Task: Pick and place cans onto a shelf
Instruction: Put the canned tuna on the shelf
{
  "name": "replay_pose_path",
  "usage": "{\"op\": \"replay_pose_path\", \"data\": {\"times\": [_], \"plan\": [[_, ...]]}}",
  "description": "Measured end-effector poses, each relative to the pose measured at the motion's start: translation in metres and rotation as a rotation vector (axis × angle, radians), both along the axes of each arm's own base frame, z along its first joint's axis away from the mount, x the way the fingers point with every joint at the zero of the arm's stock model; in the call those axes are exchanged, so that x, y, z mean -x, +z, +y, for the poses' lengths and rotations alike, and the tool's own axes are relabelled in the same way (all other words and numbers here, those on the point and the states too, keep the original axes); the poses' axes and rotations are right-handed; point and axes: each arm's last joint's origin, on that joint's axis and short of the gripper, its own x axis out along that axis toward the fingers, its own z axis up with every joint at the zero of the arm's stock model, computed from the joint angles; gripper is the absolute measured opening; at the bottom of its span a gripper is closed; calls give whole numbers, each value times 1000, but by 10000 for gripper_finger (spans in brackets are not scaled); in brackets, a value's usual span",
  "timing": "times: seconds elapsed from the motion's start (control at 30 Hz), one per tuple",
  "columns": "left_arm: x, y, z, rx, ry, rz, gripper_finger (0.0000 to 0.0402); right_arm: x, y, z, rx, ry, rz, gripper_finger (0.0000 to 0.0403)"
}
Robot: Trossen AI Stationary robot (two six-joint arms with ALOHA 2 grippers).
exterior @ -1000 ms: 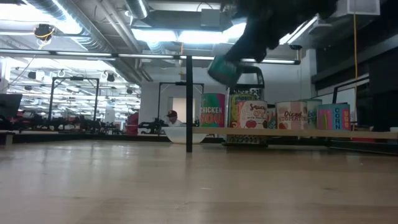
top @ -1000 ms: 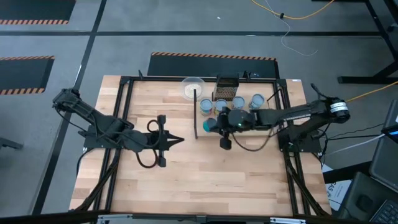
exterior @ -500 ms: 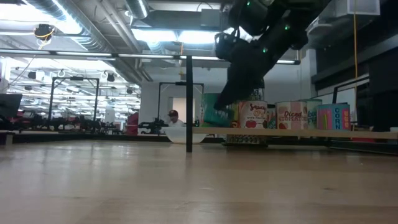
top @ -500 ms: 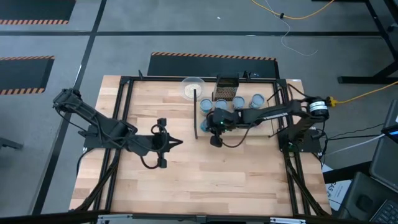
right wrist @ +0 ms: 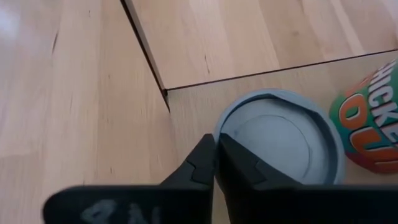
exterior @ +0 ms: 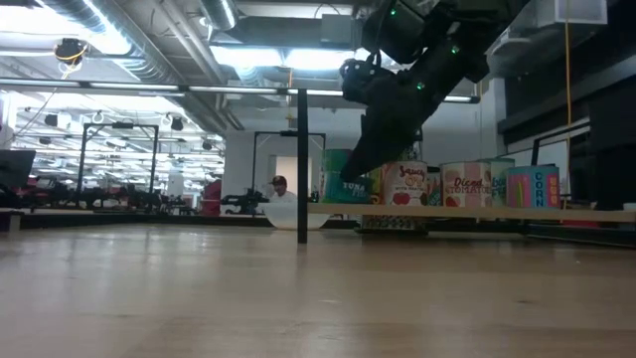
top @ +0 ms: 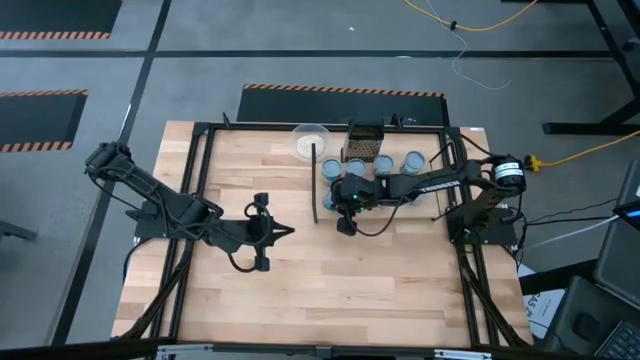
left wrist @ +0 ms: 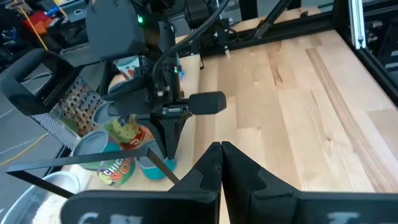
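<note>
Right end effector (right wrist: 215, 163): mine, fingers pressed together, pinching the rim of a tuna can (right wrist: 278, 137).
Tuna can: upright on the shelf (right wrist: 261, 37), near its corner, beside the chicken-soup can (right wrist: 371, 118).
Left end effector (top: 287, 229): mine, fingers closed, over the mid tabletop (top: 400, 270), well apart from the cans.

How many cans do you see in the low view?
5: a teal tuna can nearest the black post, then a red-and-white can, a white diced-tomato can, a greenish can and a blue corn can. The right arm may hide more.
</note>
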Motion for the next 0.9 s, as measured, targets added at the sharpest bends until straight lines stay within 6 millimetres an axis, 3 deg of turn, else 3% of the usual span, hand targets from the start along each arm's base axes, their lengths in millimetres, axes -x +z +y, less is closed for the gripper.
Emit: {"op": "replay_pose_path", "data": {"times": [0.2,0.73,0.9], "plan": [[0,1,0,6,-5,-7,0,0,-1,0,-1,-1,6,40],[0,1,-1,15,-26,-2,0,0,-1,0,-4,-1,5,43],[0,1,-1,15,-26,-2,0,0,-1,0,-8,5,4,76]]}}
